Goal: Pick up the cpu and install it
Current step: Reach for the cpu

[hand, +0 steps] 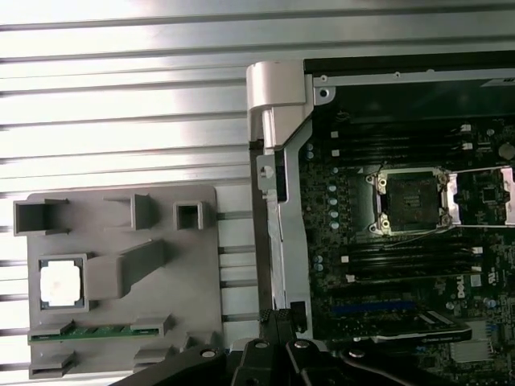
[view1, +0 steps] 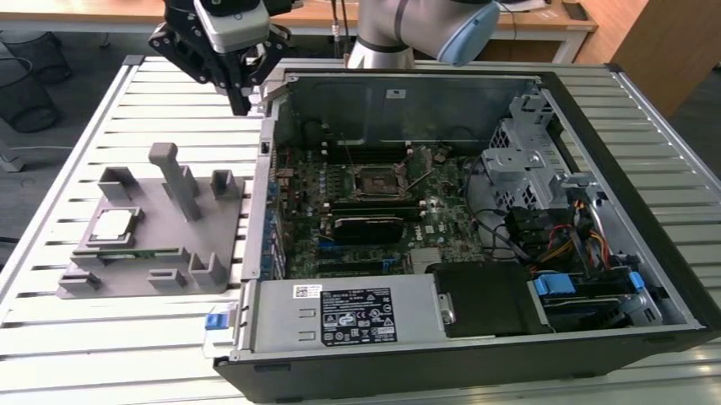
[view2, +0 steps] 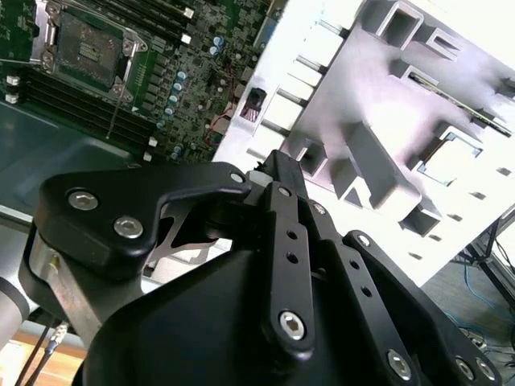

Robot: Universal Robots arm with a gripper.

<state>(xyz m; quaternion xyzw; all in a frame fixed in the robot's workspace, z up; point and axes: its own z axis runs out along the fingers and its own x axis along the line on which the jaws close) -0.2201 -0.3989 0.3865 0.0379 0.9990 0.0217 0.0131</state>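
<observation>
Hovering by case (view1: 394,94) corner, end effector (view1: 240,105) pressed together, empty; cpu (view1: 113,226) lies in grey fixture (view1: 152,253).

Open computer case (view1: 451,371) lies on its side on a slatted metal table (view1: 101,337), green motherboard (view1: 440,190) exposed, seen in the exterior view. The square black-and-metal socket frame (view1: 377,180) sits near the board's middle. At nine o'clock from the case, just beside its wall, stands a grey plastic fixture (view1: 214,228), a long green memory stick (view1: 141,253) lying in a slot along its six o'clock edge. A labelled silver power supply (view1: 338,312) lies along the case's six o'clock side; a metal drive cage (view1: 518,160) stands at two o'clock, coloured cables (view1: 563,245) at four o'clock. A black wire basket (view1: 23,93) stands on the floor at ten o'clock.
</observation>
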